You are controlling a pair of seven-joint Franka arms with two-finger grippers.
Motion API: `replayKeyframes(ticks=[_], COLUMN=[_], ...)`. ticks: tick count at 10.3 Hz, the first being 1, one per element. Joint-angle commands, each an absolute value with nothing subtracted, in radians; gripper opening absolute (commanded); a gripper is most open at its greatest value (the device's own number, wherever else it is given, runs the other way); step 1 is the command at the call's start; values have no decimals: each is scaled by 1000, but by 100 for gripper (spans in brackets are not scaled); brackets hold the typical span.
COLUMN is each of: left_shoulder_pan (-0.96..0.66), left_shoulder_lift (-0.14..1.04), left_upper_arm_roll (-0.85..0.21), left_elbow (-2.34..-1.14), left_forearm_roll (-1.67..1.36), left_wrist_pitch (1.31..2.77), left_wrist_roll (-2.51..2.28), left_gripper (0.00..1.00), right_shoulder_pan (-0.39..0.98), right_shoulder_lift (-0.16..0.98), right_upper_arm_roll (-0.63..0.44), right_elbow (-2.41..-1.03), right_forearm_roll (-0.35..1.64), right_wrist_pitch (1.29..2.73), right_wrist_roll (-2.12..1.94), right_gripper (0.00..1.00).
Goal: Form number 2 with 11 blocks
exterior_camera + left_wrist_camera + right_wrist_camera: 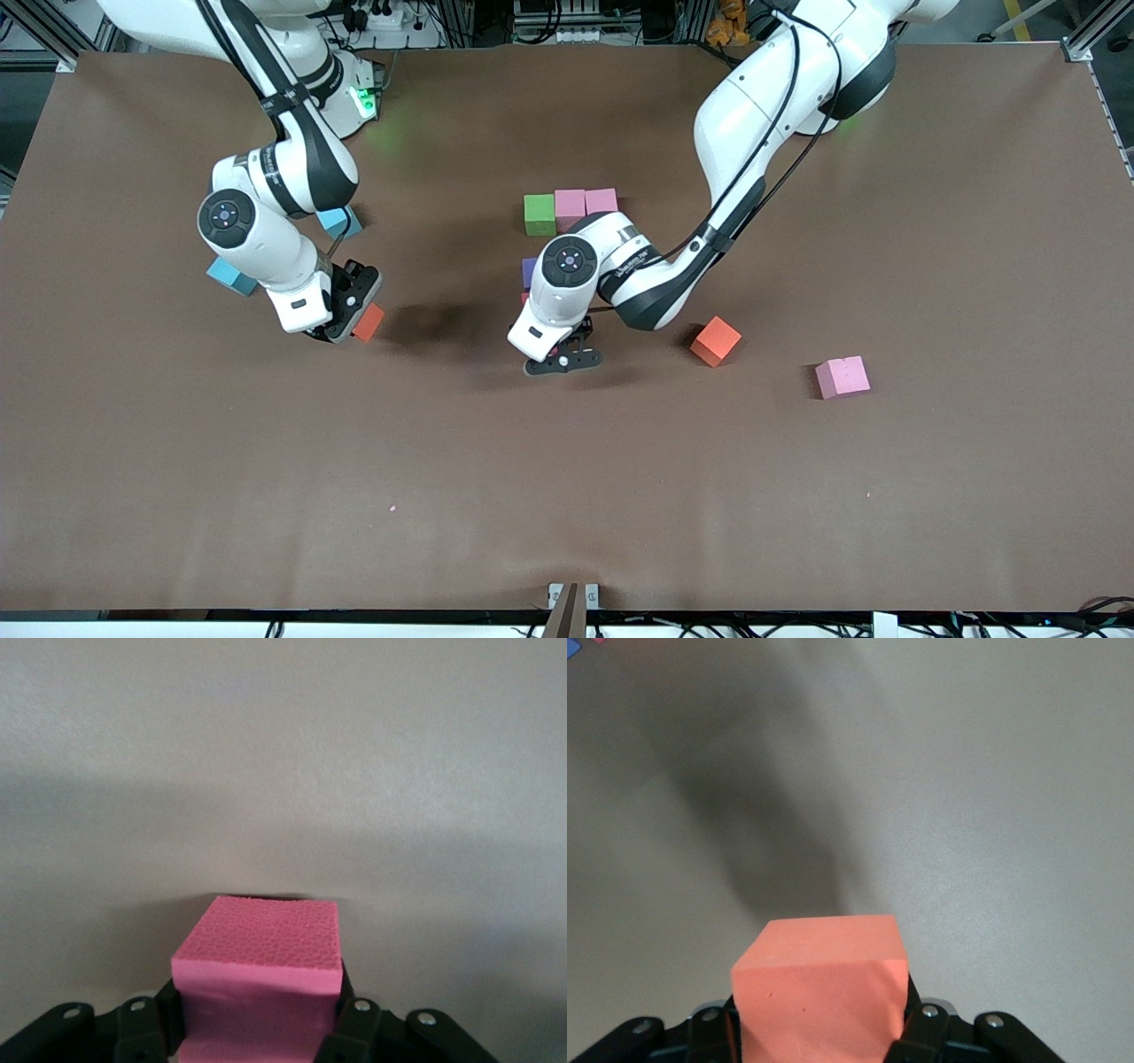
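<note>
The left gripper (pixel 257 1028) clamps a pink block (pixel 259 979) low over the table, close beside the started digit's red block. The right gripper (pixel 819 1032) grips an orange block (pixel 822 992), hovering toward the right arm's end. If the left arm lowers off line, it could nudge the placed cubes apart.

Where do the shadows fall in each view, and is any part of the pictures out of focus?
Front view: soft dark shadows lie on the table beside both arms. Left wrist view: a dim band crosses the table above the sharp pink cube. Right wrist view: a broad blurred shadow runs diagonally above the orange cube, whose near face looks soft.
</note>
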State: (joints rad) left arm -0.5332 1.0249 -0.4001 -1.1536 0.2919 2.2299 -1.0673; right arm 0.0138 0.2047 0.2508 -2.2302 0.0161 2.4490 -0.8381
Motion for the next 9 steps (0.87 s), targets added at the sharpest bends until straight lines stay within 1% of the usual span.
replayKeyframes(ticks=[1,3,4,5,6,7,9], left_shoulder_pan=[-555,-555,-554,-551,-548,-551,-555], left_shoulder_lift=[1029,1029,1029,1029,1029,1023,1008], left_upper_arm_roll=[-382,-382,-382,-382,-379,-355,-345], left_elbow=[-1143,-1143,-1143,-1141,-1143,-1141,-1137], left_forearm_roll=[279,279,279,279,281,279,278], left_wrist_pitch=[2229,2229,2229,2229,2229,2229,2229], left_wrist_roll=[-1046,-1046,-1046,-1042,-1008,-967,-962], left_gripper=[24,32,44,67,100,100,100], right_shoulder_pan=[-11,-17,-17,-15,-15,-15,-15], right_shoulder_lift=[213,215,215,215,216,216,216], right_upper_arm_roll=[267,267,267,267,267,267,267], right_elbow=[-2212,-2212,-2212,-2212,-2212,-2212,-2210], right_forearm_roll=[6,6,6,6,6,6,6], right_wrist_pitch=[2431,2431,2431,2431,2431,2431,2431], right_wrist_roll=[-870,-873,-873,-873,-873,-874,-873], right_gripper=[46,46,46,46,46,46,46])
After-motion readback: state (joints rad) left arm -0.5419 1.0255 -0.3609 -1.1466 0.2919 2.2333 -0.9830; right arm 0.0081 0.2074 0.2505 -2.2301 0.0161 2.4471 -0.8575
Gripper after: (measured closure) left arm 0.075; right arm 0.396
